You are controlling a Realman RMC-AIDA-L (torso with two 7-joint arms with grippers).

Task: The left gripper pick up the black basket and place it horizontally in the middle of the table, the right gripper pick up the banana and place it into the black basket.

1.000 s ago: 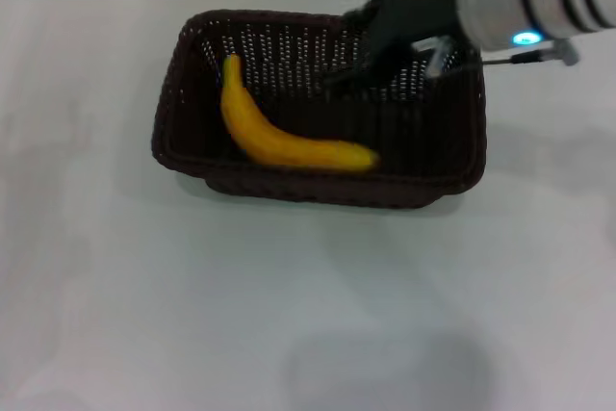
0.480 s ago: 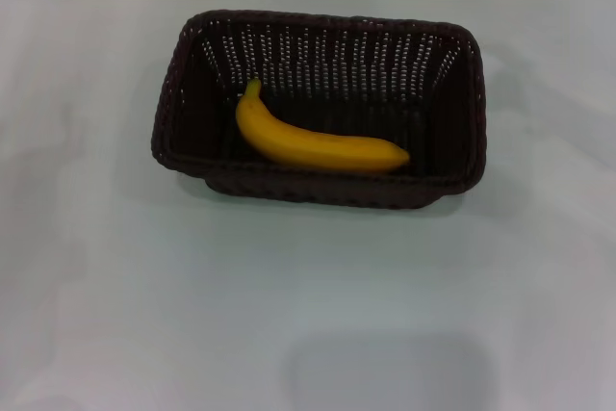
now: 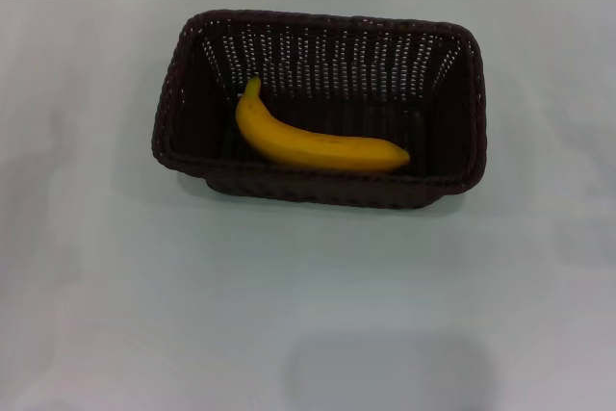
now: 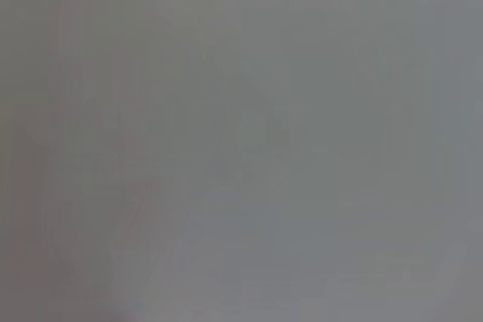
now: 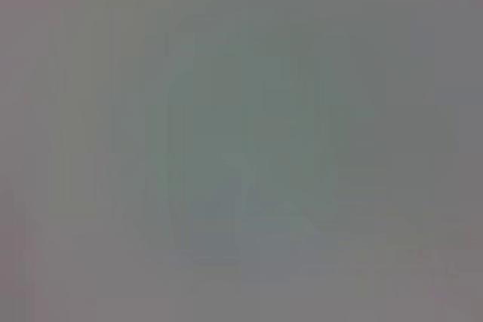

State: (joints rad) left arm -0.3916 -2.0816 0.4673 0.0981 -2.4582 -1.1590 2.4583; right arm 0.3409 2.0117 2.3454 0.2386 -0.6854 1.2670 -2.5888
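Head view showed the large rectangular dark brown-black woven basket (image 3: 320,108) sitting flat on the plain glossy white tabletop (image 3: 308,305), its long side running left to right, a little toward the far half of the table and roughly centred between left and right. Rounded corners, a braided rim and openwork walls were all plain to see, with light showing through the far wall's weave. Inside it lay the single ripe yellow banana (image 3: 318,144), gently curved, resting on the basket floor against the near wall. Its stem tip pointed up toward the far left, and its other end sat to the right, close to the near-right corner. The fruit was wholly inside the rim and shorter than the basket, with bare basket floor between it and the far wall.

And the grippers? Neither one appeared in the head view at all; no arm, wrist or jaw crossed the table around the basket. So the banana and the basket lay with no gripper touching them or near them in that view. Left wrist view gave only a flat grey blur with nothing to make out, and the right wrist view gave the same, so where each gripper sat relative to the banana could not be told, though both had their jaws parted.

A soft grey shadow lay on the near table edge.
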